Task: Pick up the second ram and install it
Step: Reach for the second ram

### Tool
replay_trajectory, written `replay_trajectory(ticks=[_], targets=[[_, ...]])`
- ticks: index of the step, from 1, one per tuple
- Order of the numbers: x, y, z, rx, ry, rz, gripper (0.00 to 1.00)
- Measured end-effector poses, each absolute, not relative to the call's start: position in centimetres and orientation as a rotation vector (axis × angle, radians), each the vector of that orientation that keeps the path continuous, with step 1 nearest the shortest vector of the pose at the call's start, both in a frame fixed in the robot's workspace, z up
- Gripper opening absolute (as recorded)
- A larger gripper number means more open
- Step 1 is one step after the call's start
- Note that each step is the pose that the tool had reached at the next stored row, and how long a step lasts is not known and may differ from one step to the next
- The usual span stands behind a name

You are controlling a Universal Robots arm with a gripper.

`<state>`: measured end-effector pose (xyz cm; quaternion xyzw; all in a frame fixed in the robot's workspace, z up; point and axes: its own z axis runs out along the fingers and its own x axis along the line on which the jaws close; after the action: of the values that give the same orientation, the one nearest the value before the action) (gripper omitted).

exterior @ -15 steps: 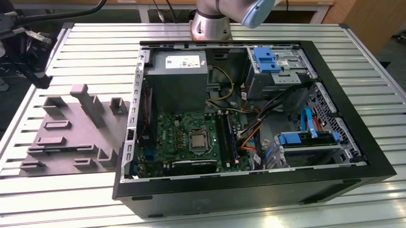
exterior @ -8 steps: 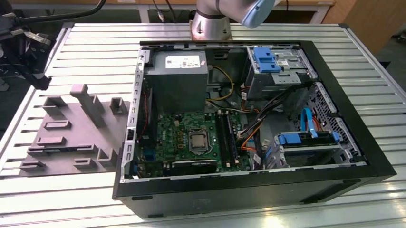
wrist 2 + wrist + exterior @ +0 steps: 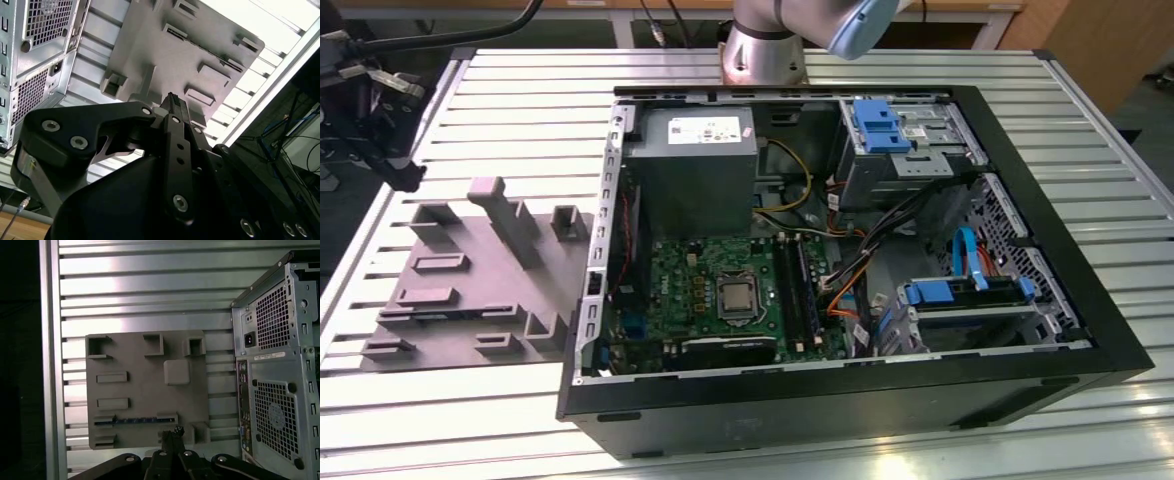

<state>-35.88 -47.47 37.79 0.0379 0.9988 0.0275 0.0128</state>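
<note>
The second ram (image 3: 134, 420) is a thin dark stick lying on edge in a slot of the pale grey tray (image 3: 145, 390), between two low blocks near one tray edge. In the exterior view the tray (image 3: 467, 300) lies on the exterior view's left of the open computer case (image 3: 854, 400), and the ram (image 3: 420, 317) shows as a dark line in it. My gripper (image 3: 172, 432) hangs well above the tray, close to the ram's slot, with its black fingers pressed together and nothing between them. The second wrist view shows the same closed gripper (image 3: 172, 102) over the tray (image 3: 200, 45).
Inside the case lie the motherboard with its processor (image 3: 736, 294) and the memory slots (image 3: 798, 290), a grey power supply (image 3: 691, 160) and blue drive brackets (image 3: 881, 125). The case's rear panel (image 3: 277, 370) stands right beside the tray. Everything rests on a slatted metal table (image 3: 454, 420).
</note>
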Motion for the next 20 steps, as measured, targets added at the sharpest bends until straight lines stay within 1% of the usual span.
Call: replay_trajectory(ticks=[20], targets=[[-36.08, -48.3, 37.76, 0.118, 3.112, 0.092, 0.11]])
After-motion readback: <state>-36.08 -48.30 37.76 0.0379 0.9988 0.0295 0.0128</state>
